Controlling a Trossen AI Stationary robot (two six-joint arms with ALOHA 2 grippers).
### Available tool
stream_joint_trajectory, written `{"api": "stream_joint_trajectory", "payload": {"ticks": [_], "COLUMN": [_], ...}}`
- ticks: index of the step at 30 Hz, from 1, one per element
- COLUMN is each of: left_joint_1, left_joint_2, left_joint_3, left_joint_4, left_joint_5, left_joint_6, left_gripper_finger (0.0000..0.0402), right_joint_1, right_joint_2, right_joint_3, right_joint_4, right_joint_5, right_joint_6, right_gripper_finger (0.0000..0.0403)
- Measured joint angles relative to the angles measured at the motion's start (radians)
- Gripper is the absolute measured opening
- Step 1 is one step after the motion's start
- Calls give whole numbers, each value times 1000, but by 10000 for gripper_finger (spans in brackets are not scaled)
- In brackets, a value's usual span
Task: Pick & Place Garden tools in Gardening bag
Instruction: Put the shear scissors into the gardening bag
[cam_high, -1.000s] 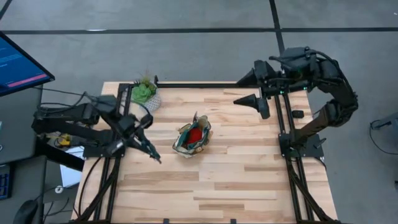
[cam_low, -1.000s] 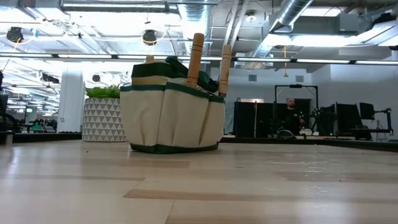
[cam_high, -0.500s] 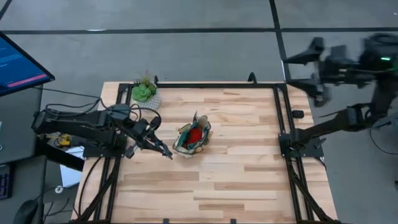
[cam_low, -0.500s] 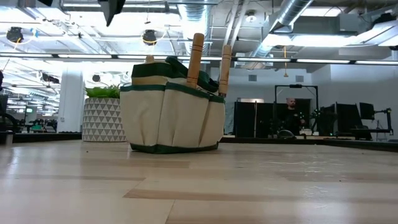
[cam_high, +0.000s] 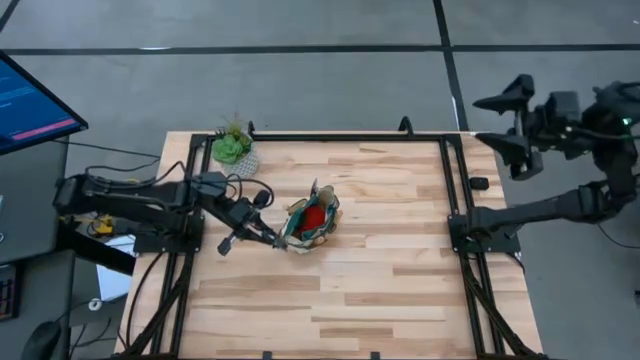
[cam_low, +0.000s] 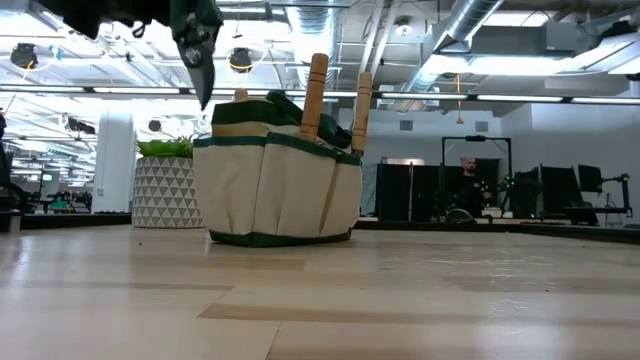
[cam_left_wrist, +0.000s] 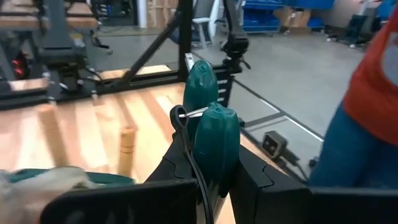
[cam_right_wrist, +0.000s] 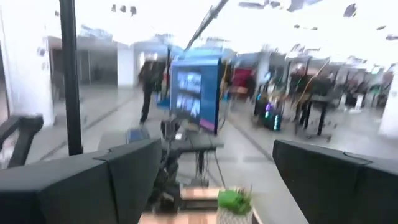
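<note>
From where I stand, the left gripper (cam_high: 262, 236) is the one at work, reaching in low from the table's left side, its tip just beside the left rim of the gardening bag (cam_high: 309, 223). Its fingers are clamped on the pruning shears (cam_left_wrist: 211, 134), whose teal handles stick up ahead of the wrist in the left wrist view; in the low view the shears' dark tip (cam_low: 199, 50) hangs point-down above and just left of the bag's top edge. So the shears' long axis runs roughly upright, across the gripper, and the bag's open mouth lies just to the right of and below them. I'd judge the coming move needs the arm to carry the shears a little farther right, over the mouth, before letting go. Two wooden trowel handles (cam_low: 315, 92) already stand upright in the bag, and something red (cam_high: 314, 214) shows inside it. Behind the bag stands the potted plant (cam_high: 233, 150). Farthest off, the right gripper (cam_high: 512, 124) waits with jaws spread wide and nothing in them, raised beyond the table's right edge.
</note>
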Motion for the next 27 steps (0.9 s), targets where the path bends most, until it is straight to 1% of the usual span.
{"api": "stream_joint_trajectory", "payload": {"ticks": [4, 8, 11, 13, 15, 20, 27], "left_joint_1": [37, 67, 87, 92, 103, 132, 173], "left_joint_2": [5, 55, 97, 118, 124, 127, 127], "left_joint_3": [0, 0, 0, 0, 0, 0, 0], "left_joint_4": [7, 16, 35, 35, 30, 37, 47], "left_joint_5": [28, 66, 101, 105, 102, 31, 21], "left_joint_6": [34, 72, 74, 76, 97, 180, 201], "left_gripper_finger": [21, 21, 21, 21, 21, 21, 21], "right_joint_1": [-20, -30, -35, -35, -35, -35, -35], "right_joint_2": [-116, -211, -263, -283, -301, -319, -321], "right_joint_3": [-188, -344, -419, -450, -468, -467, -468], "right_joint_4": [125, 252, 304, 321, 332, 344, 338], "right_joint_5": [-3, 5, 54, 92, 106, 111, 125], "right_joint_6": [73, 119, 129, 130, 137, 164, 176], "right_gripper_finger": [301, 301, 301, 301, 301, 301, 301]}}
